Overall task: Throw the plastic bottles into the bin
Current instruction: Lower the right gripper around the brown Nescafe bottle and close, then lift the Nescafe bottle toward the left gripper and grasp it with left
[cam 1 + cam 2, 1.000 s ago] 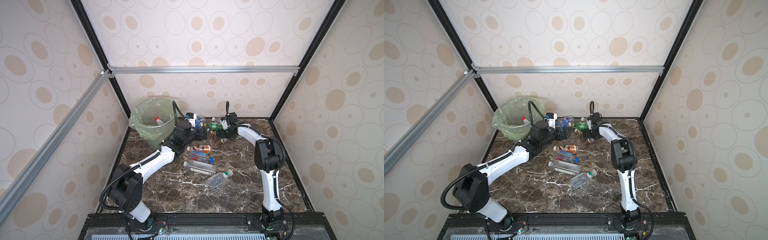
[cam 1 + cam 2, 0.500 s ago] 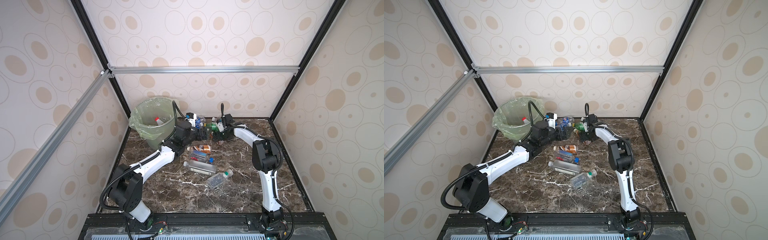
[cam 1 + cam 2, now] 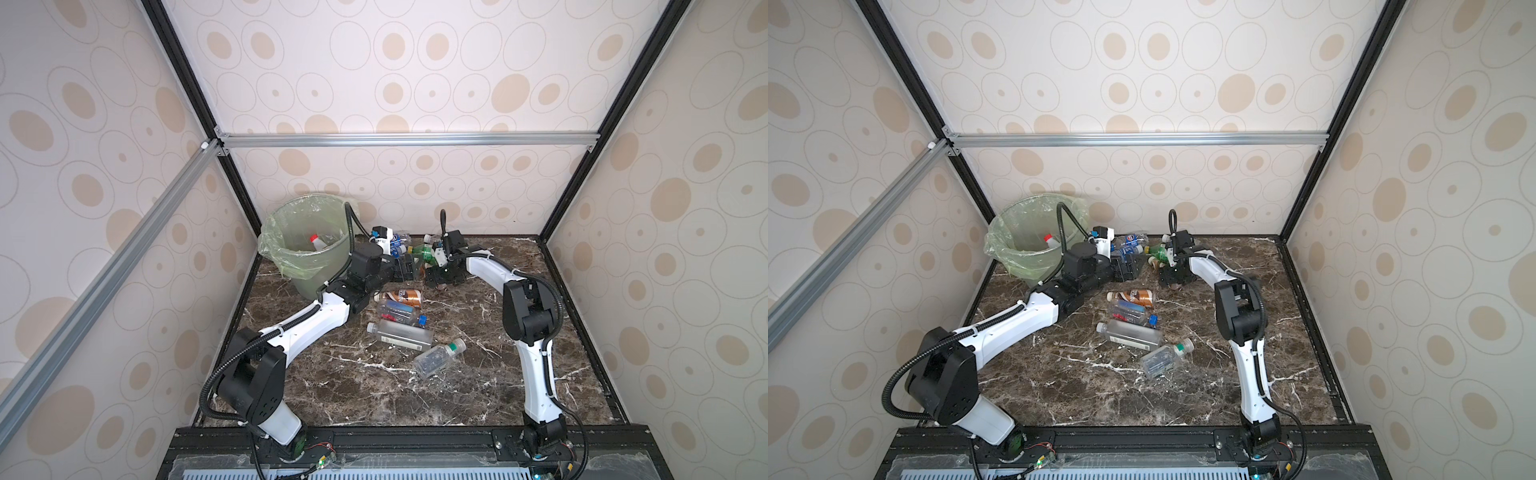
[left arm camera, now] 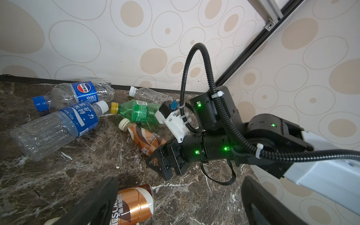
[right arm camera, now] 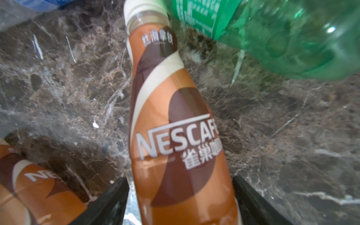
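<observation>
the bin stands left of centre in both top views, at the back left of the table, its green bag folded over the rim. inside it you can see one pale bottle with a red cap; the near wall hides the rest of its floor.

your left claw is spread wide with nothing in it, just right of the bin. in the left wrist view its fingers are cut off by the frame, and one covers part of a second brown bottle.

your right claw is open and straddles a brown-labelled bottle lying on the table. a sliver of table shows beside one finger, so it isn't clamped. the bottle's base is cut off, and the green bottle beside its neck is blurred.

two blue-labelled bottles and a clear bottle lie at the foot of the back wall. a square clear bottle and a green-capped bottle lie mid-frame. the lower and right parts of the table are bare.
</observation>
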You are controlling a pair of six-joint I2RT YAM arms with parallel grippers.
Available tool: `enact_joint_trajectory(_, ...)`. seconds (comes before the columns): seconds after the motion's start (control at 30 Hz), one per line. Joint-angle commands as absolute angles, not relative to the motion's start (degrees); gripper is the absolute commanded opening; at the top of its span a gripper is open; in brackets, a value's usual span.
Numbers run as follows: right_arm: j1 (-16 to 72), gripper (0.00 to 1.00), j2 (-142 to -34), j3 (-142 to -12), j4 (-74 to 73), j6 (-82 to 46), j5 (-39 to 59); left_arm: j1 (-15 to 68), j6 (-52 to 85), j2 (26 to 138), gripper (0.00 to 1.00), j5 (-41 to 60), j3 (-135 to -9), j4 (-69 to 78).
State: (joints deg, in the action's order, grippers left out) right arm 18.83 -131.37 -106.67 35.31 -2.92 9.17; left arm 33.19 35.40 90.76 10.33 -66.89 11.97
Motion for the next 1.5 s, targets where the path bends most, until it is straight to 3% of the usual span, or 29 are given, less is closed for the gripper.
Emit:
enact_joint_trajectory(0.0,19.29,0.83,-132.63,-107.0,37.09,-1.7,9.14,33.68,36.39,89.22,0.99,9.78,-66.62,13.63)
enact_joint_trajectory(0.57,19.69,0.61,-126.66,-100.35,33.99,-3.41,9.92,33.7,37.48,88.33,0.99,9.22,-65.63,13.86)
enact_joint_trajectory(1.13,21.72,0.59,-113.16,-89.85,30.38,-6.12,10.71,33.67,38.81,86.83,0.99,8.8,-65.71,11.7)
enact_joint_trajectory(1.47,22.06,0.58,-99.55,-84.54,28.16,-7.62,9.61,30.49,44.99,94.75,0.99,16.35,-78.8,9.46)
